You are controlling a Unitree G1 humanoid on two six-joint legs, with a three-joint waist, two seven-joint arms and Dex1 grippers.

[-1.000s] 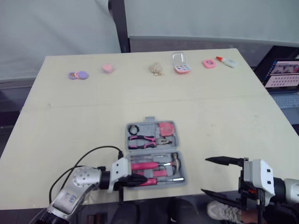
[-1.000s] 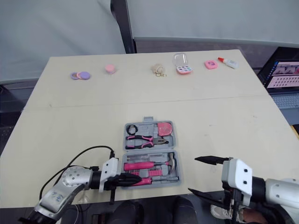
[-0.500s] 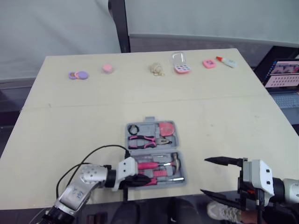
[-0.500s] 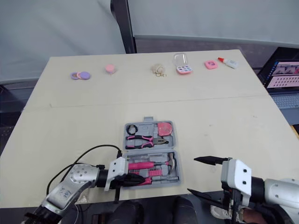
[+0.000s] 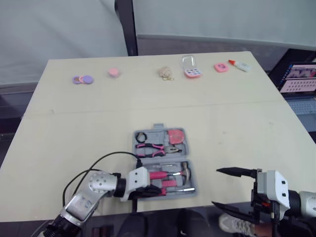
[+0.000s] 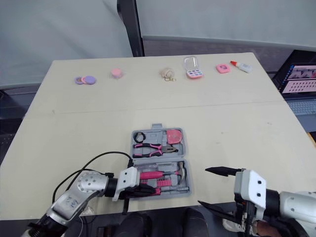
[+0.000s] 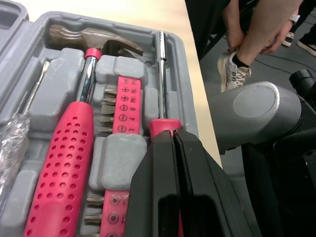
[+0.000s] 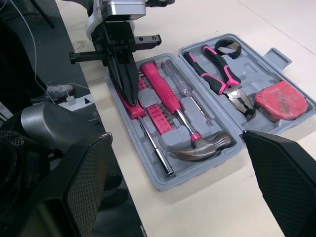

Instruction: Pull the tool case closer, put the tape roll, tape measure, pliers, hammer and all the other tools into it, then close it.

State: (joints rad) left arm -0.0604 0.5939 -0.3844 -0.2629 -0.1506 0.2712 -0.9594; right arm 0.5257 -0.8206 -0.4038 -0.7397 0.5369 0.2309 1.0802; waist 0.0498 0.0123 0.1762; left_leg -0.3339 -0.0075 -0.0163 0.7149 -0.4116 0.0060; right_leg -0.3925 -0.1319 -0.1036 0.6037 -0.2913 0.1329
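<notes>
Table (image 5: 74, 123), tool case (image 5: 159, 129), left gripper (image 7: 174, 138) pressed together over its screwdriver (image 7: 161, 74), right gripper (image 5: 216, 186) spread

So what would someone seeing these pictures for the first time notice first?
The open grey plastic tool case near the table's front edge draws the eye, with its pink-handled hammer, pink-handled pliers and other tools seated in moulded slots. The left arm's black jaws, shut, point into the case's near half at a pink screwdriver handle. The right arm's jaws gape wide to the case's right, at the table edge.
</notes>
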